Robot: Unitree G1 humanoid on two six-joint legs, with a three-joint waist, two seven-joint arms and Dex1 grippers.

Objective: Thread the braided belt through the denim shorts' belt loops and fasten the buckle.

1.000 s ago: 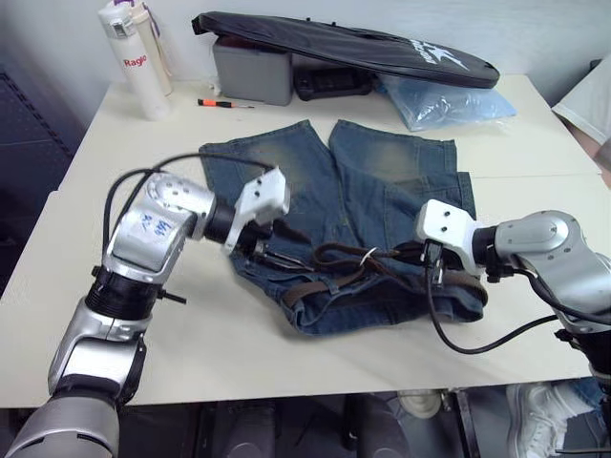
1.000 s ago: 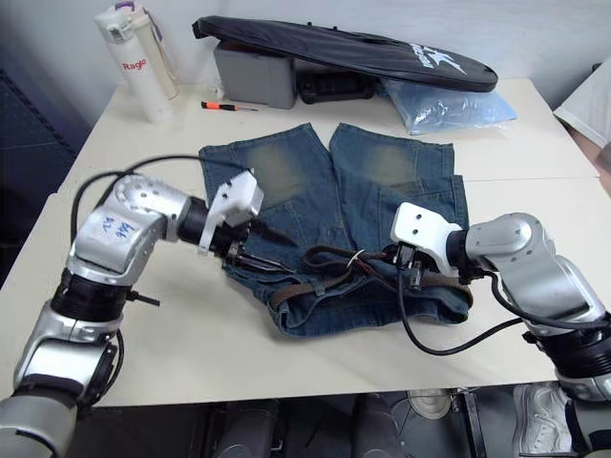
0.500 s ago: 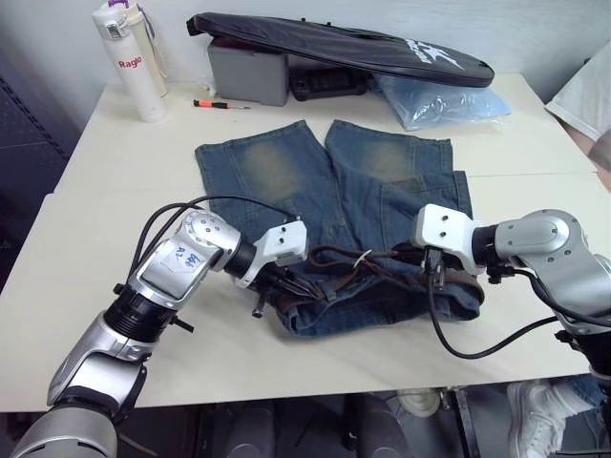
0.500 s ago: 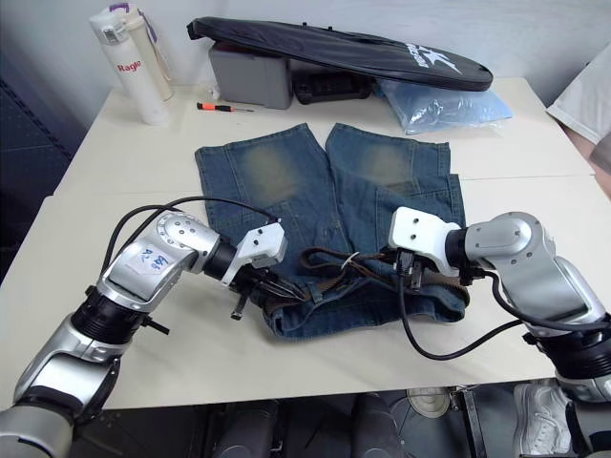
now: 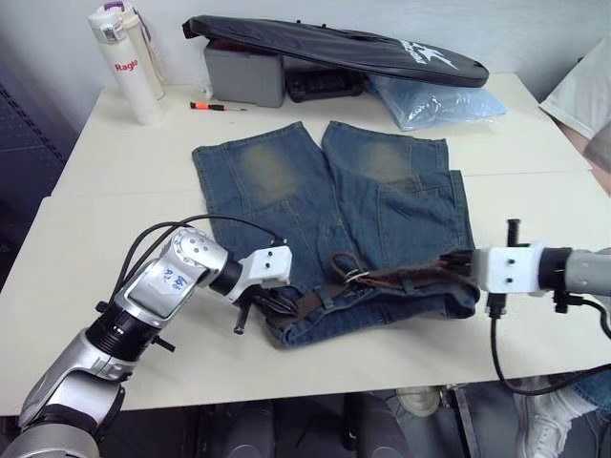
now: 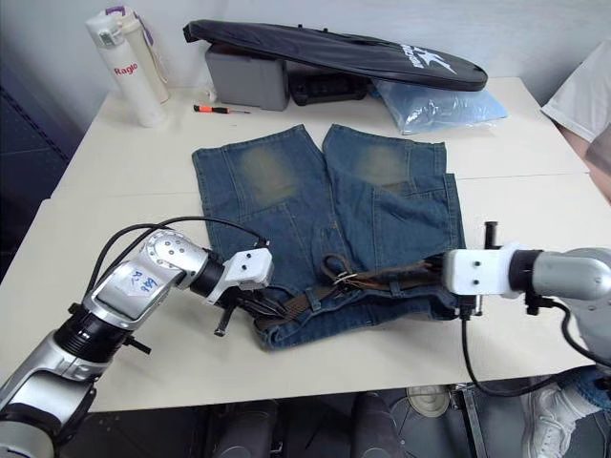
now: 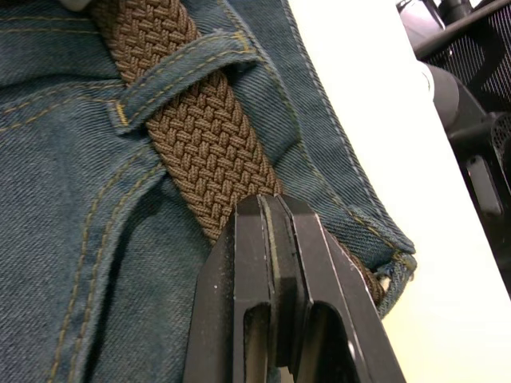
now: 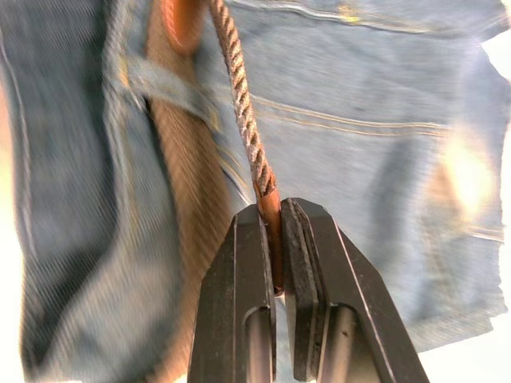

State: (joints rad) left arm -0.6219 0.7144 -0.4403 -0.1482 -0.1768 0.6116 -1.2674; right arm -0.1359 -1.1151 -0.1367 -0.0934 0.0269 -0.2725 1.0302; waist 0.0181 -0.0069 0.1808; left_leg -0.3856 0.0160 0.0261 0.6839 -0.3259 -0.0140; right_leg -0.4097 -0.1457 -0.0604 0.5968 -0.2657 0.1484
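at the blue denim shorts' (image 5: 382, 205) waistband, the right gripper (image 8: 275, 239), fingers pinching the brown braided belt's (image 6: 401, 280) tan tip, has pulled outward, drawing it taut; the left gripper (image 7: 274, 231), fingers pressed together, pins the belt.

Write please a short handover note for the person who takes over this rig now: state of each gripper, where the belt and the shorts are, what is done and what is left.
Left gripper: shut, fingertips pressed on the braided belt at the waistband's left end, just past a belt loop that the belt runs under.
Right gripper: shut on the belt's tan tip, held over the right side of the denim shorts.
Shorts lie flat on the table, waistband toward the robot.
Done: belt sits along the waistband, through at least that one loop.
Left: check the other loops, bring the tip to the buckle, fasten it.
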